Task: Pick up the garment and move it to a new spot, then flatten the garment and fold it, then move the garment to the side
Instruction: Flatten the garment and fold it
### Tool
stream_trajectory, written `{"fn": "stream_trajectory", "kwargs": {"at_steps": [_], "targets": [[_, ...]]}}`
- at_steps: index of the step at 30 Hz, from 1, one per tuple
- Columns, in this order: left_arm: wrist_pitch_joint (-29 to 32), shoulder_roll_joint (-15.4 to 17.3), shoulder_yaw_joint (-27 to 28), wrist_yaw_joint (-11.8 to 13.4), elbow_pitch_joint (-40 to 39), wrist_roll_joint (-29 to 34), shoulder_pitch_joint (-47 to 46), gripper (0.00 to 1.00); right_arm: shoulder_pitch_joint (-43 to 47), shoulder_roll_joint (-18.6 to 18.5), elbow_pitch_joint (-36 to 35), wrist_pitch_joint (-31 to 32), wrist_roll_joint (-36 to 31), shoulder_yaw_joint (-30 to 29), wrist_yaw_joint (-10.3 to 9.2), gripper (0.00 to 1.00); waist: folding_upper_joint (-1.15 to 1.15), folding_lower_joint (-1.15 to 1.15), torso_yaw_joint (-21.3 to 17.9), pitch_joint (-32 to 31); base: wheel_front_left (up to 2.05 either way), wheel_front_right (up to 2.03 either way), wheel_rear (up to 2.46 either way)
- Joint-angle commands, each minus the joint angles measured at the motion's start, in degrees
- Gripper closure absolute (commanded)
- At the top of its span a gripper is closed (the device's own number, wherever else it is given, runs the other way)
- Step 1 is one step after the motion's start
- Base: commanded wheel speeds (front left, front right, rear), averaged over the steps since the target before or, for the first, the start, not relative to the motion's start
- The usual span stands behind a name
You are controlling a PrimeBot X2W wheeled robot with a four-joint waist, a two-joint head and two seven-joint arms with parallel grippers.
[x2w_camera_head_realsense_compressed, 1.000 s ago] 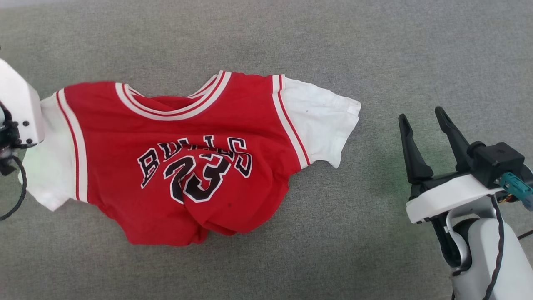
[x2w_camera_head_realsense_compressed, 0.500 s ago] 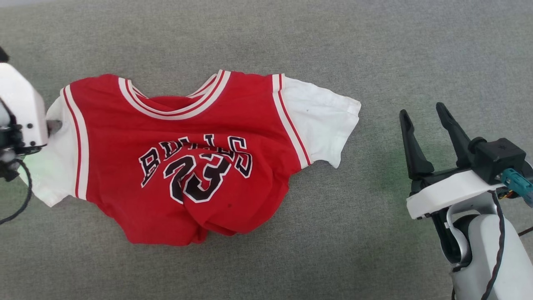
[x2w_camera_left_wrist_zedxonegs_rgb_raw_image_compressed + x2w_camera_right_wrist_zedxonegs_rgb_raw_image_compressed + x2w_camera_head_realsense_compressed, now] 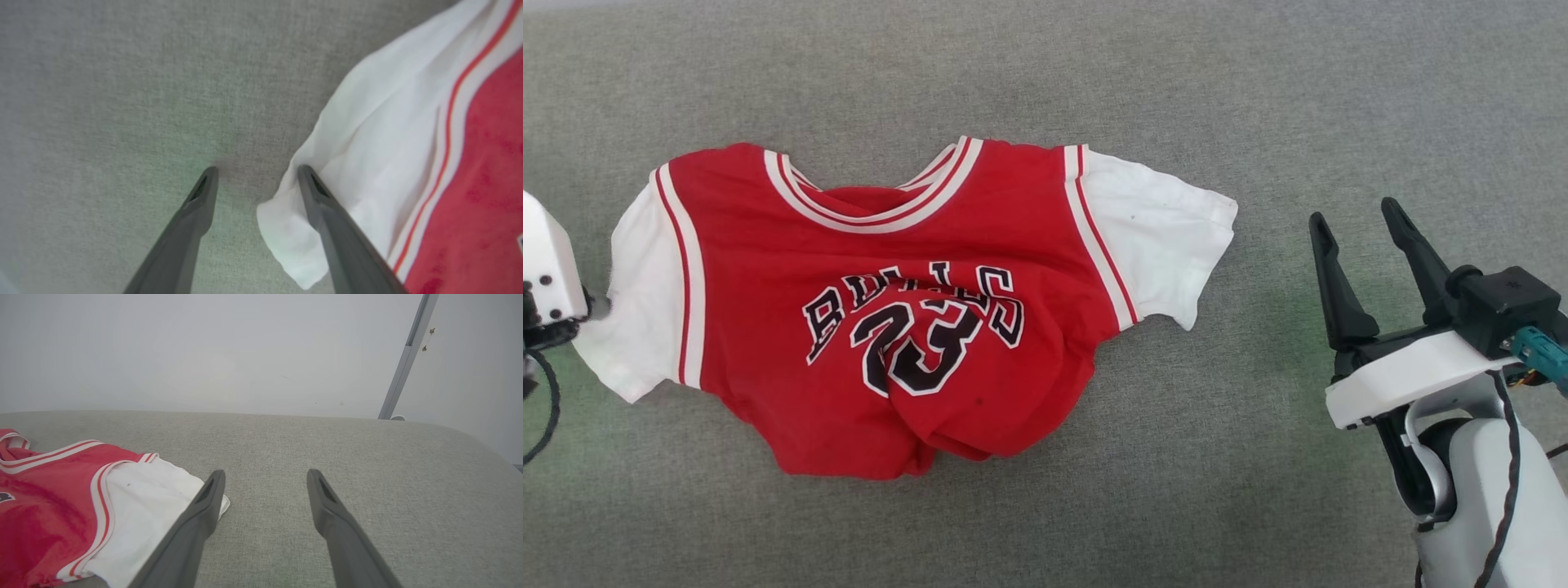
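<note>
Far left edge of the head view: white housing [image 3: 547, 261] of the left arm is seen just beside the garment's left sleeve [image 3: 645, 310]. In the left wrist view the left gripper [image 3: 257, 169] is shown spread wide, with nothing clamped. One finger [image 3: 327, 220] is laid across the corner of that white sleeve; whether the cloth is actually touched cannot be told. The other finger is seen over bare gray cloth.

The garment [image 3: 890, 327] is laid on the gray fabric surface [image 3: 1094, 82], left of centre in the head view. It is turned front up, with the collar on the far side. Black "BULLS" lettering and "23" are shown, creased by a fold. The sleeves are spread out to left and right. The near hem is bunched and tucked under, so the body is not flat.

The right sleeve [image 3: 1160, 245] is seen well apart from the right gripper [image 3: 1352, 212]. That gripper is held at the right side of the scene with its fingers parted, empty, pointed toward the far side. In the right wrist view only gray surface is seen between its fingertips, and the sleeve is seen off to the left. Beyond the surface's far edge a pale wall [image 3: 204, 355] and a slanted metal bar [image 3: 408, 355] are seen.
</note>
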Motion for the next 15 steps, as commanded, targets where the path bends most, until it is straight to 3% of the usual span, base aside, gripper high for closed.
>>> {"fn": "stream_trajectory", "kwargs": {"at_steps": [1, 12, 15], "targets": [[0.62, 0.13, 0.70, 1.01, -0.95, -1.29, 1.61, 0.00, 0.51, -0.19, -0.54, 0.38, -0.15, -0.05, -0.02, 0.00, 0.00, 0.00, 0.15, -0.03, 0.00, 0.00, 0.00], [3.07, 0.63, 4.42, 5.48, -9.20, -7.22, 7.27, 0.00, 0.97, -0.70, -2.10, 1.94, -0.56, -0.32, -0.02, 0.00, 0.00, 0.00, 1.23, -0.57, 0.00, 0.00, 0.00], [2.58, 2.17, 3.95, 6.04, -11.92, -6.09, 8.45, 0.00, 1.19, -0.72, -2.29, 2.27, -0.45, -0.23, -0.02, 0.00, 0.00, 0.00, 1.46, -0.74, 0.00, 0.00, 0.00]]}}
